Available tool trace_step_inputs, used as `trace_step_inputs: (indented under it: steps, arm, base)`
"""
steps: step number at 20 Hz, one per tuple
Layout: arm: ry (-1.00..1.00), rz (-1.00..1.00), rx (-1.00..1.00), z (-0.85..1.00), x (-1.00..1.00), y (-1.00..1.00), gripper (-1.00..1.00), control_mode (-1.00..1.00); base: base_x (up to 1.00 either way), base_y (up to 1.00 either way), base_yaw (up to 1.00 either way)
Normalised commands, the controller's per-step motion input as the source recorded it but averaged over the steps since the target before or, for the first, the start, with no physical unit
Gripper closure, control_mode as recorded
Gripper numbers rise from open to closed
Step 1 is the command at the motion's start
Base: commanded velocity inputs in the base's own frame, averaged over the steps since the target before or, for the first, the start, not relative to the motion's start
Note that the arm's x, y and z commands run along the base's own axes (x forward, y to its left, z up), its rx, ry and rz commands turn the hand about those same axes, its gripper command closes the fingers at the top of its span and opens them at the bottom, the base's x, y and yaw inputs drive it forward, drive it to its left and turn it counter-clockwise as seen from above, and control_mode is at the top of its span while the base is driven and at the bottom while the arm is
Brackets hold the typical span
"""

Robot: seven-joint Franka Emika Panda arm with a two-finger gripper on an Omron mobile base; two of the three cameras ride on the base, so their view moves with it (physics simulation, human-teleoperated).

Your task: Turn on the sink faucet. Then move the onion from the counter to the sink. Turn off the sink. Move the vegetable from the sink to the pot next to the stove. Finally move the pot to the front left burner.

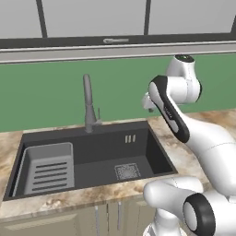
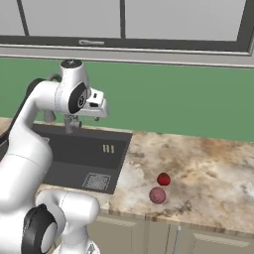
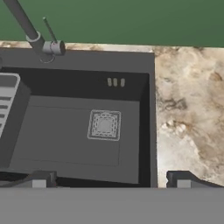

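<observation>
The grey faucet stands upright behind the dark sink, whose basin holds a slotted tray at its left. The dull reddish onion lies on the marbled bench, well right of the sink.

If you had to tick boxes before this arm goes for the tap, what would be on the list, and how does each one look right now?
1. Fingers spread wide with nothing between them: ok.
2. Sink faucet standing in the open behind the basin, lever unobstructed: ok.
3. Water off, no stream at the spout: ok.
4. Sink floor bare around the drain grate, ready for the onion: ok.
5. Onion on the counter right of the sink: two small round reddish things lie there, a brighter red one and a duller one; the duller one is the onion: ok.
</observation>
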Motion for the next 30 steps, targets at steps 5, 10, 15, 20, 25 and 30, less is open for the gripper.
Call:
trace_step_inputs:
  steps: [5, 10, 15, 20, 25, 30]
  arm:
    - [-0.21, 0.22, 0.0, -0.37, -0.42, 0.0, -1.0, -1.0]
    - [-0.28, 0.32, 0.06, -0.33, -0.1, 0.0, -1.0, -1.0]
    - [-0.13, 0.22, 0.06, -0.15, 0.21, 0.0, -1.0, -1.0]
    - [-0.11, 0.17, 0.05, -0.15, 0.54, 0.19, -1.0, -1.0]
    - [-0.06, 0.21, 0.02, -0.08, 0.57, 0.12, -1.0, -1.0]
    - [-0.03, 0.23, 0.03, -0.01, 0.64, 0.15, -1.0, -1.0]
  base:
    - [0.0, 0.0, 0.0]
    - [0.0, 0.0, 0.0]
    - [0.0, 0.0, 0.0]
    - [0.0, 0.0, 0.0]
    - [0.0, 0.0, 0.0]
    - [0.0, 0.0, 0.0]
